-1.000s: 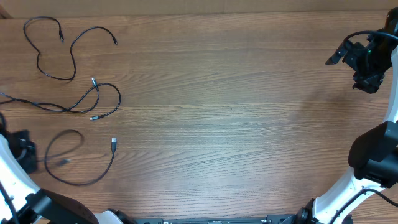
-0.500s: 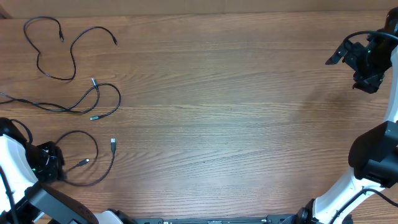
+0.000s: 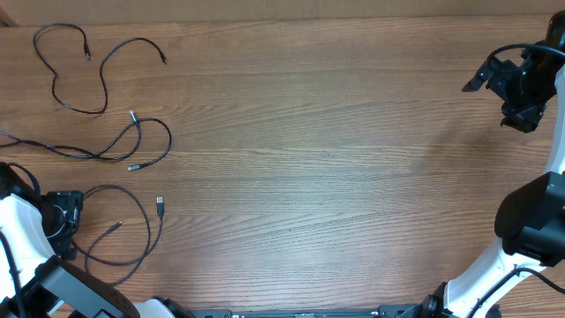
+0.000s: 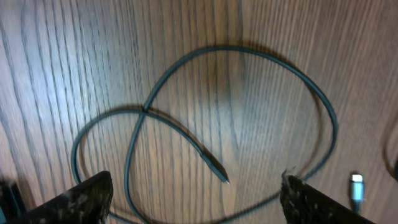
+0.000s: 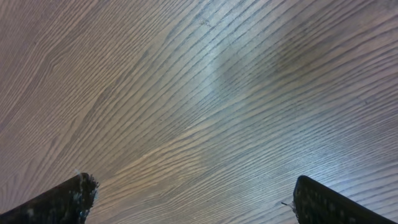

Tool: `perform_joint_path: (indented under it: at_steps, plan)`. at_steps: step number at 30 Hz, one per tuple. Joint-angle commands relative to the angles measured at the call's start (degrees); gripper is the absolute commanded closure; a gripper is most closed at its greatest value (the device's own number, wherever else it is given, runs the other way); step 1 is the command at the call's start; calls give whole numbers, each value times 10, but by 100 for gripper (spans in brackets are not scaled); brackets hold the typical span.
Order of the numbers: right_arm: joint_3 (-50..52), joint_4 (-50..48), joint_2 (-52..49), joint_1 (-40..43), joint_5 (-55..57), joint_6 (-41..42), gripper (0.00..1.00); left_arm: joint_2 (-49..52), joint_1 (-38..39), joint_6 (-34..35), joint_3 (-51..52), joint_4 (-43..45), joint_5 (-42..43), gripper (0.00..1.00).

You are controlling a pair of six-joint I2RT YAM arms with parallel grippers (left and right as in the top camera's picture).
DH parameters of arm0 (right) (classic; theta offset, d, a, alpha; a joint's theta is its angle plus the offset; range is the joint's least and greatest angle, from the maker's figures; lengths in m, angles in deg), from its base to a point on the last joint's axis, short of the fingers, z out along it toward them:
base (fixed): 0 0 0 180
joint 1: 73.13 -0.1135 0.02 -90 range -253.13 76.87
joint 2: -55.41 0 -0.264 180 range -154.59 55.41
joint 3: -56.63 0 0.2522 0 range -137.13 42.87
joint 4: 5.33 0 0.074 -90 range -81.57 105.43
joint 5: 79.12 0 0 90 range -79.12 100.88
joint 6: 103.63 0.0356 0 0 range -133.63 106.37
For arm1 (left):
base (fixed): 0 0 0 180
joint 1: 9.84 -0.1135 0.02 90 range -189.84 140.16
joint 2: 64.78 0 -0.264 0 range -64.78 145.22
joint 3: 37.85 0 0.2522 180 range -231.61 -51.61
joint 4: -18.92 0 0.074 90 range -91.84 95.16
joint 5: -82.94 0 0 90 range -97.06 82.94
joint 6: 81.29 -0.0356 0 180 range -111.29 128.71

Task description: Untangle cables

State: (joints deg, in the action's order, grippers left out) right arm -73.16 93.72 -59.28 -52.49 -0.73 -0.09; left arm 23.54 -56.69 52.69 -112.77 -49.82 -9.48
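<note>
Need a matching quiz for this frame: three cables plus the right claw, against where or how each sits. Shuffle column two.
Column one
1. far cable
2. middle cable
3. near cable
4. right claw

Column two
a. open above the table, far right side
b. loop crossing itself, by the left claw
c. reaches the left edge of the overhead view
d. wavy line in the far left corner

Pairs: 1-d, 2-c, 3-b, 4-a
</note>
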Motion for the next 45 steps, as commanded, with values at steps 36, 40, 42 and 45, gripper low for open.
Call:
perform_joint_path:
  at_steps: [36,40,42,45]
  plan:
    - [-9,-1,14,2,0,2,0,227,-12,-209,53,123,-54,53]
    - [-9,-1,14,2,0,2,0,227,-12,-209,53,148,-56,59]
    - [-9,-1,14,2,0,2,0,227,-12,-209,53,162,-60,63]
    - [-9,-1,14,2,0,2,0,227,-12,-209,53,184,-70,65]
